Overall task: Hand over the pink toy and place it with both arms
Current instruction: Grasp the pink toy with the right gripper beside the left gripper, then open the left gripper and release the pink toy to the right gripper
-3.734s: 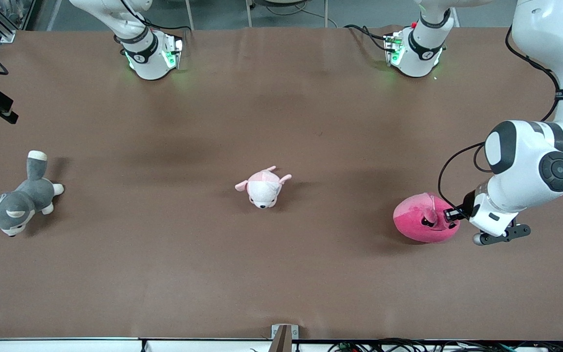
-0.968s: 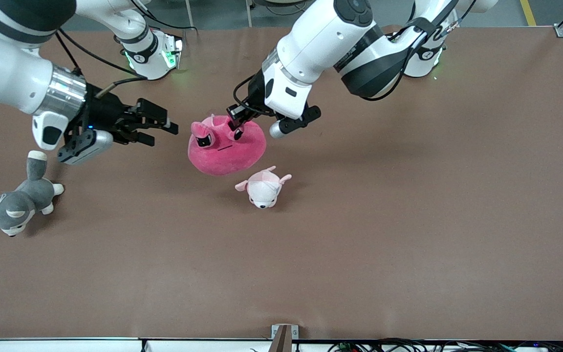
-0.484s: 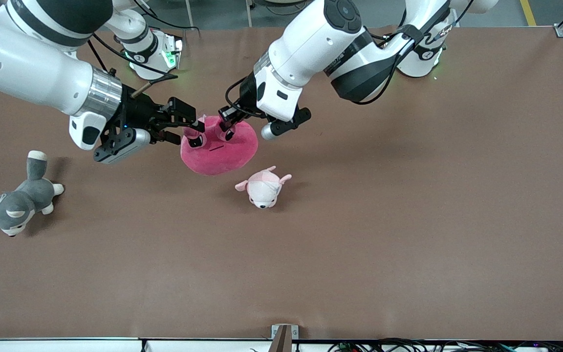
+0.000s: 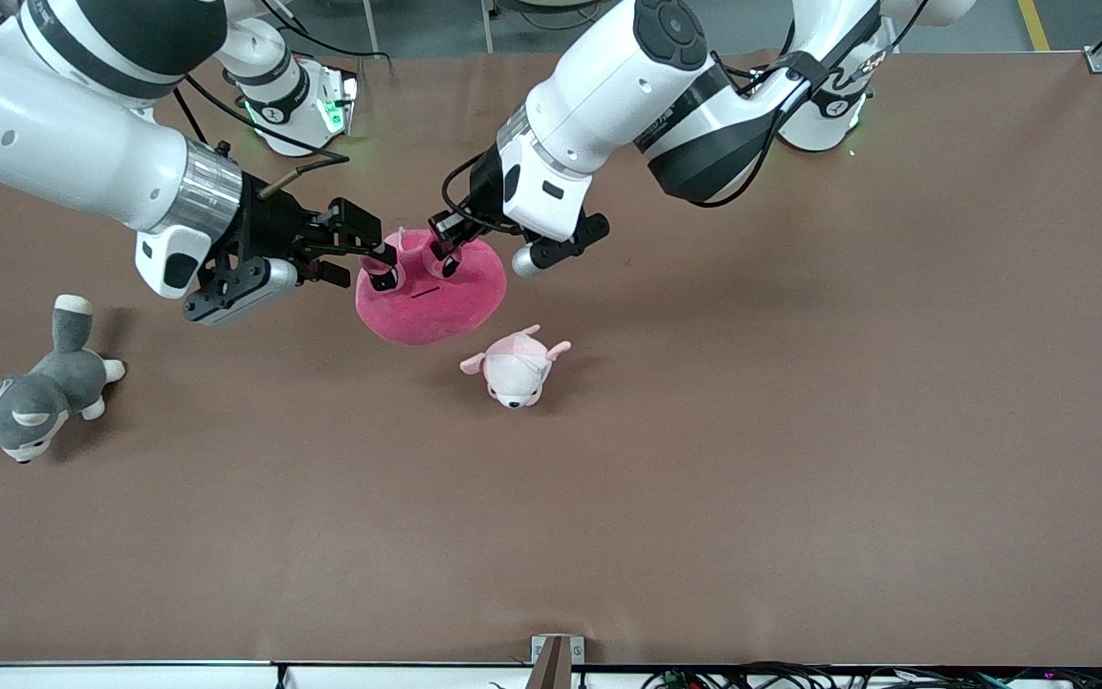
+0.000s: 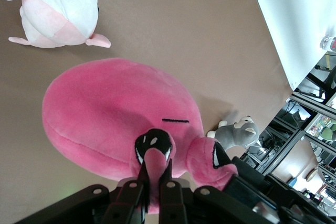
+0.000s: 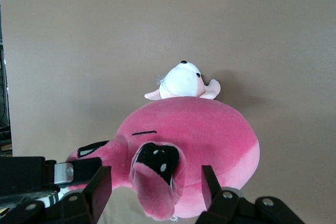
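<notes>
We see the pink toy [image 4: 430, 292] hanging in the air between the two grippers, over the middle of the table [image 4: 800, 431]: the left gripper [image 4: 444, 251] is closed on one nubby ear, and the right gripper [image 4: 381, 264], which half a second ago was only reaching in, now has its open fingers [image 6: 100, 184] around the other ear without pressing it, so we judge the handover is at the point of the second grasp. We count one pink toy, one pale pink-and-white plush [image 4: 516, 365] on the table just under the toy, one grey-and-white plush dog [image 4: 30, 400] near the right arm's end, and two grippers.

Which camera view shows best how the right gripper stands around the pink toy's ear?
The right wrist view: the right gripper is open, fingers either side of the pink toy's ear. The front view shows it from above, less clearly. The left wrist view shows mainly the left gripper pinching the other ear.
</notes>
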`<action>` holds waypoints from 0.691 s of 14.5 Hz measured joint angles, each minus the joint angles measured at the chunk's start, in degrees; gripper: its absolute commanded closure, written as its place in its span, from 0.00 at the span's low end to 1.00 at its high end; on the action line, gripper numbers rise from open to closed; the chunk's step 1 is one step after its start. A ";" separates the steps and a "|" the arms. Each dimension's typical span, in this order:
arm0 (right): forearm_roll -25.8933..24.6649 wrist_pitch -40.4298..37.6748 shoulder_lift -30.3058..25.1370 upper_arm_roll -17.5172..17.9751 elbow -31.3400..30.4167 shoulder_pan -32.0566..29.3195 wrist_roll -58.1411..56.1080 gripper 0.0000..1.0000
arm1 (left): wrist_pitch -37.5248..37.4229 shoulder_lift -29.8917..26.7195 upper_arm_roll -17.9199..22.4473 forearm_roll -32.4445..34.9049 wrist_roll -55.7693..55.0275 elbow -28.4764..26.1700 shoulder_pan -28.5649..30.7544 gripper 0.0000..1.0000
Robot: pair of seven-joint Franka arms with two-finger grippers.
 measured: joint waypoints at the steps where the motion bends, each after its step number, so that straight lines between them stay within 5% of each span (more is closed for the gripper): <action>1: -0.02 -0.07 0.03 0.00 -0.20 0.20 0.00 0.27 | 0.00 0.00 0.01 0.00 0.00 0.00 0.00 1.00; 4: -1.17 -0.13 0.14 0.00 -0.74 1.00 0.00 0.42 | 0.00 0.02 0.07 0.00 0.00 0.00 0.00 1.00; 7: -2.85 -0.21 0.16 0.01 -0.88 1.74 0.02 0.89 | 0.00 0.04 0.11 0.00 0.00 0.01 0.00 0.99; 10: -3.16 -0.69 0.16 0.01 -0.88 2.06 0.02 0.97 | 0.00 0.05 0.11 0.00 0.00 0.00 0.00 0.95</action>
